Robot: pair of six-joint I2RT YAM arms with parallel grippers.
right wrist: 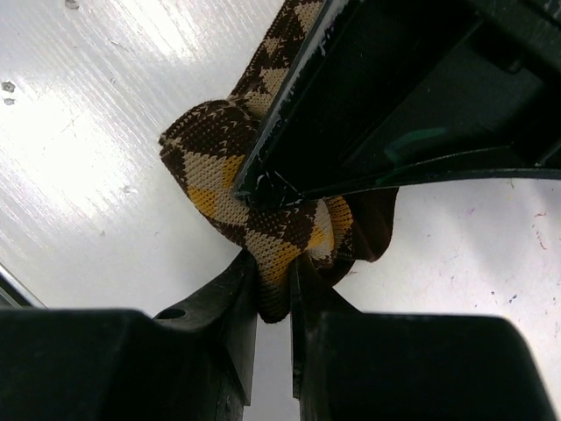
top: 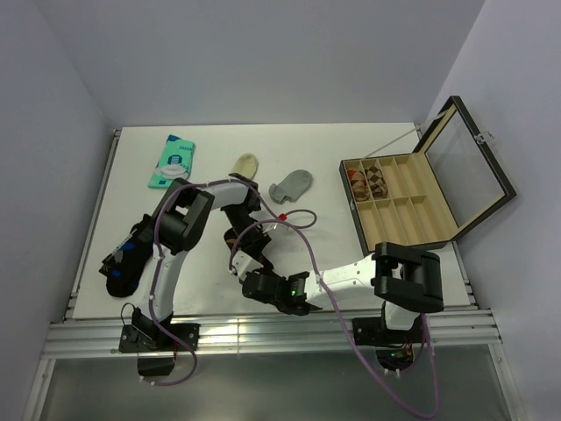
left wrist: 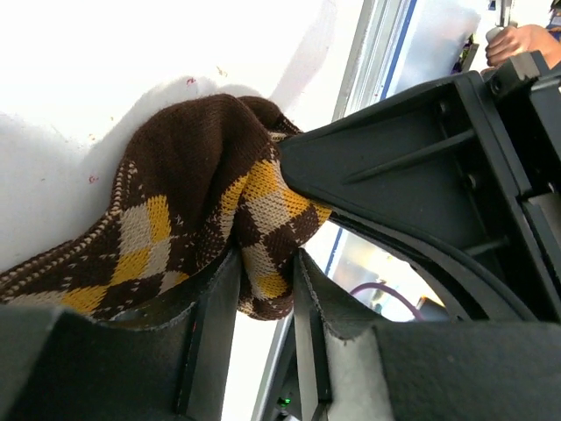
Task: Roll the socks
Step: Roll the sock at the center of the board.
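Observation:
The dark-brown argyle sock (top: 237,252) lies bunched near the table's front, between both grippers. My left gripper (left wrist: 266,294) is part open around a fold of the argyle sock (left wrist: 193,175). My right gripper (right wrist: 273,294) is shut on another fold of the same sock (right wrist: 210,149), facing the left gripper's black body (right wrist: 412,96). In the top view, the left gripper (top: 238,244) comes from behind and the right gripper (top: 256,279) from the right. A grey ankle sock (top: 292,186) and a cream one (top: 246,164) lie flat farther back.
An open compartment box (top: 412,215) stands at the right with rolled socks (top: 368,181) in its back-left cells. A teal-and-white packet (top: 173,161) lies at the back left. Another dark sock (top: 123,263) lies at the left edge. The table's front rail runs close behind the right gripper.

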